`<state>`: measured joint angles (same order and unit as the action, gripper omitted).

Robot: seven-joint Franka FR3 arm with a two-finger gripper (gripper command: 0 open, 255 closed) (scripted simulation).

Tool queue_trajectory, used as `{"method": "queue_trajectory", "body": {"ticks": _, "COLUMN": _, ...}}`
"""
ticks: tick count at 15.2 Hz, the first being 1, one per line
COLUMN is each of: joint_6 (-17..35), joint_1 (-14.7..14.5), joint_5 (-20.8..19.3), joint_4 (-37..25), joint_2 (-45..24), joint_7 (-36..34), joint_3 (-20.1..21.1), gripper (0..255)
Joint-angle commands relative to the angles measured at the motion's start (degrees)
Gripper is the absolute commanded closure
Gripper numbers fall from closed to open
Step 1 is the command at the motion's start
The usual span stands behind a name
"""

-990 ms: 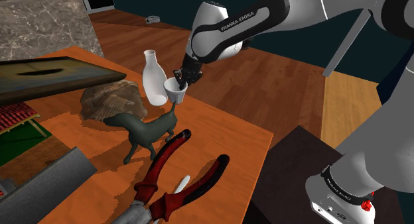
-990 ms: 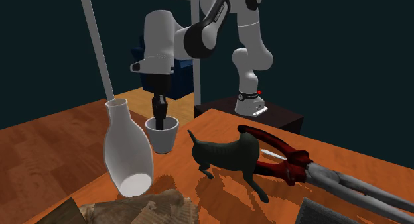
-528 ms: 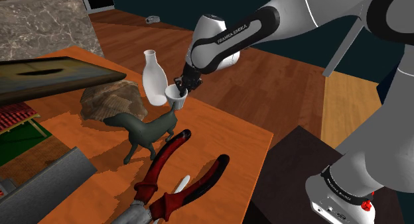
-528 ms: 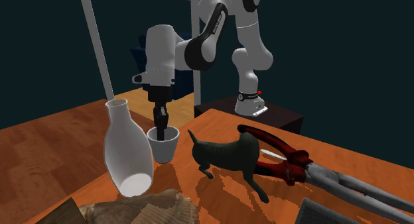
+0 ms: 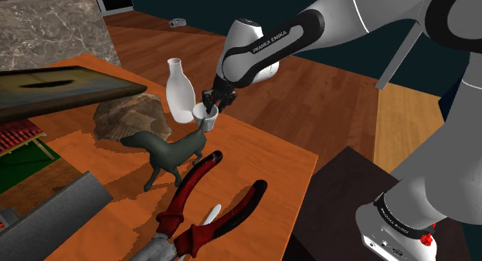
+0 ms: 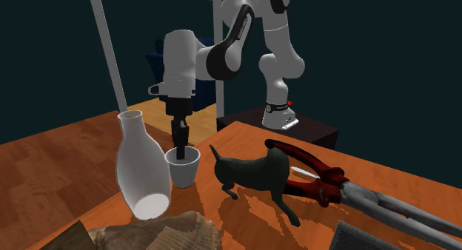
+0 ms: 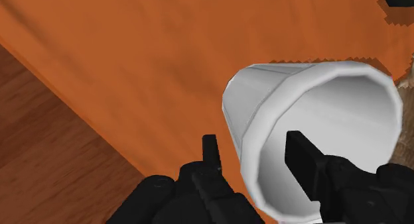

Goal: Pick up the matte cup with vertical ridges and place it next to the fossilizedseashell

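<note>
The white ridged cup (image 6: pixel 182 167) stands upright on the orange table (image 5: pixel 255 155), between the white vase (image 6: pixel 141 167) and the dark deer figurine (image 6: pixel 255 174). In the shoulder view the cup (image 5: pixel 203 113) sits just right of the vase (image 5: pixel 179 89), with the brown fossilized seashell (image 5: pixel 131 116) a little further to the left. My gripper (image 6: pixel 179 146) points down over the cup's rim. In the wrist view the gripper (image 7: pixel 255 153) straddles the cup's wall (image 7: pixel 265 97), one finger outside (image 7: pixel 210 150), one inside, with gaps on both sides. It is open.
The deer figurine (image 5: pixel 170 151) stands in front of the shell. Large red-and-black pliers (image 5: pixel 205 209) lie nearer the stand. A dark tray (image 5: pixel 54 86) and a grey block (image 5: pixel 46 213) sit toward the shoulder view's left. The table edge runs close behind the cup.
The arm lowered the cup from just above the table onto it beside the vase. The fingers, shut on the cup's rim before, have parted from it.
</note>
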<state>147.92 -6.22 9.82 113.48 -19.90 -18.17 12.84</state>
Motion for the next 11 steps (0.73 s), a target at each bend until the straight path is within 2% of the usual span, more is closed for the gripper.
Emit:
{"method": "queue_trajectory", "body": {"ticks": 1, "joint_6": 0.0, "joint_1": 0.0, "joint_5": 0.0, "joint_4": 0.0, "joint_2": 0.0, "joint_7": 0.0, "joint_3": 0.0, "gripper": 0}}
{"method": "queue_trajectory", "body": {"ticks": 5, "joint_6": 0.0, "joint_1": 0.0, "joint_5": 0.0, "joint_4": 0.0, "joint_2": 0.0, "joint_7": 0.0, "joint_3": 0.0, "gripper": 0}}
{"method": "queue_trajectory", "body": {"ticks": 9, "joint_6": -5.2, "joint_1": 1.3, "joint_5": 1.1, "joint_4": 1.0, "joint_2": 6.1, "joint_7": 0.7, "joint_3": 0.2, "gripper": 0}}
{"method": "queue_trajectory", "body": {"ticks": 11, "joint_6": -5.2, "joint_1": 1.3, "joint_5": 1.1, "joint_4": 1.0, "joint_2": 6.1, "joint_7": 0.7, "joint_3": 0.2, "gripper": 0}}
